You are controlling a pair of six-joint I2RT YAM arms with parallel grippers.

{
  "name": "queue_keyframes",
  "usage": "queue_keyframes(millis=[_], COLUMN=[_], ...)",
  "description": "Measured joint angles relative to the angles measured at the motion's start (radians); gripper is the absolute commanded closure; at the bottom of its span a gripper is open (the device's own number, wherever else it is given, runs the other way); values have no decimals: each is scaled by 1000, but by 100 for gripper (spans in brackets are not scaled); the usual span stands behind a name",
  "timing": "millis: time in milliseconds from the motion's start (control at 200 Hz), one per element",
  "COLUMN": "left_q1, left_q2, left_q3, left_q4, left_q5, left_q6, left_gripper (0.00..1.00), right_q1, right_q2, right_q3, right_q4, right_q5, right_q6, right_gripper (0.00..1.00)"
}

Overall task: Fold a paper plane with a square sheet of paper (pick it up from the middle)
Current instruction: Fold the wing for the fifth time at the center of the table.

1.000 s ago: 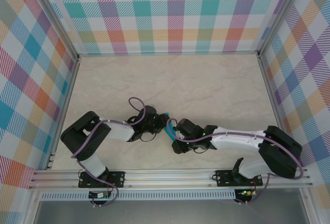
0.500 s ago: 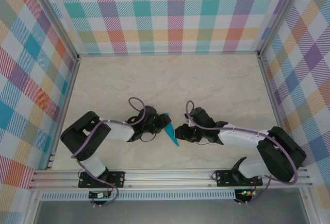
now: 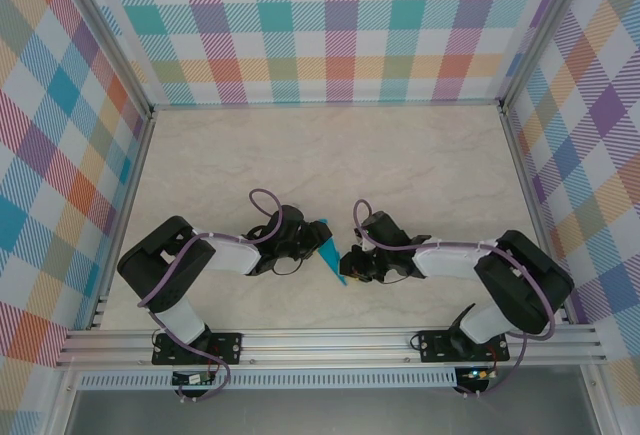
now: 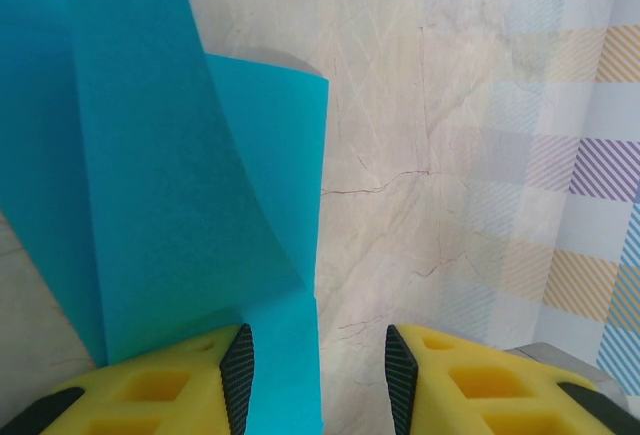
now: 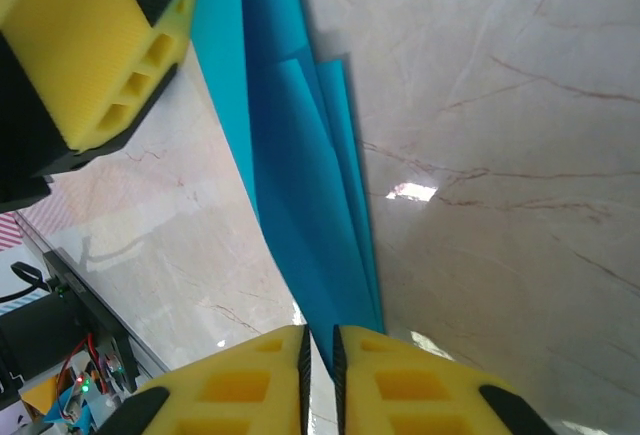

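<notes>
The sheet of paper is folded into a long teal-blue paper plane point(image 3: 328, 247) that lies on the table between the arms, its point toward the near edge. My right gripper point(image 3: 348, 267) is at that point. In the right wrist view the gripper point(image 5: 320, 340) is shut on the narrow tip of the plane point(image 5: 300, 175). My left gripper point(image 3: 310, 241) is at the plane's wide far end. Its jaws point(image 4: 318, 355) stand open, and the plane's layered edge point(image 4: 180, 175) lies in the gap beside the left pad point(image 4: 238, 375), clear of the right one.
The marble-patterned table point(image 3: 420, 165) is walled by plaid panels point(image 3: 330, 25) on three sides, with an aluminium rail point(image 3: 330, 340) along the near edge. A yellow finger of the left gripper point(image 5: 100, 45) shows close by in the right wrist view.
My right gripper has pulled back a little, come to the plane's near tip and narrowed its jaws onto it. The left gripper and the plane's wide end have stayed put.
</notes>
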Motion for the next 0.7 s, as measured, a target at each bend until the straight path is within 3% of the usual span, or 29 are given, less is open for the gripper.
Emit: queue_keyframes(millis=[425, 700], left_q1=[0, 0], left_q2=[0, 0], left_q3=[0, 0], left_q4=[0, -1], left_q5=[0, 0], left_q6=[0, 0], left_gripper=[58, 58], right_q1=[0, -5], right_q2=[55, 20], right_q3=[2, 7], right_q4=[14, -50], right_q5=[-32, -11], right_q6=[-69, -90], right_gripper=[94, 82])
